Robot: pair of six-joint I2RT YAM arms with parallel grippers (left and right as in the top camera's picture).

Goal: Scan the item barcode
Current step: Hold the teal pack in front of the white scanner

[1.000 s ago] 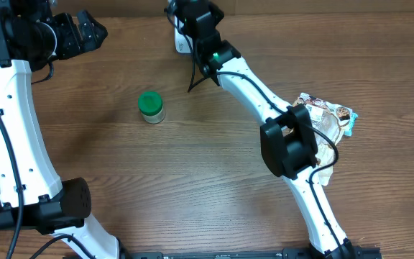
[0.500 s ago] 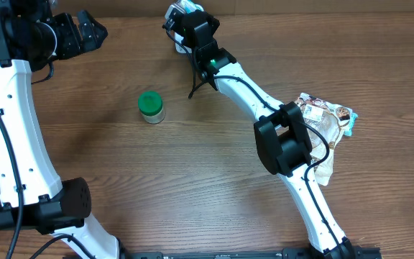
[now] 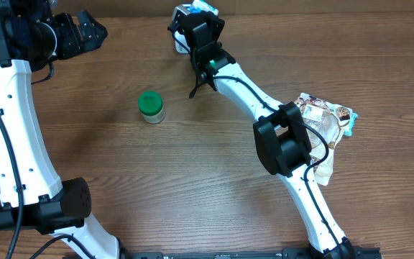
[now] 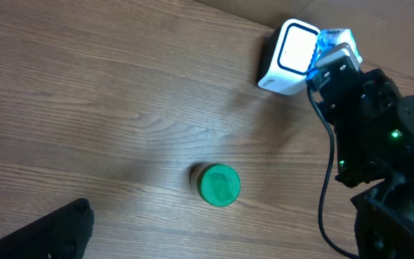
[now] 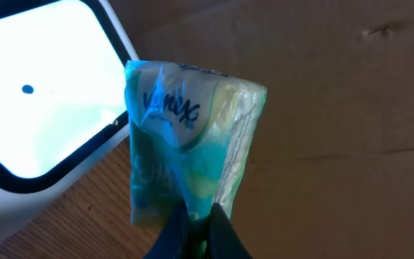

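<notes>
Right gripper (image 5: 196, 229) clenched on the lower edge of a tissue pack (image 5: 192, 144); pack upright, just beside the lit window of the white scanner (image 5: 42, 108) at the table's far edge. Left gripper (image 3: 95, 30) jaws spread, holding nothing, far left. Green-lidded jar (image 3: 150, 106) stands mid-table; snack bag (image 3: 325, 114) lies at right

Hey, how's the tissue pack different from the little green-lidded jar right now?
The tissue pack is a soft, crinkly film packet; the jar is a rigid round container with a green lid. The tissue pack is pinched in the right claw, off the table; the jar stands upright on the table, untouched. The tissue pack is right beside the lit scanner; the jar sits well apart from it. Both carry green tones.
</notes>
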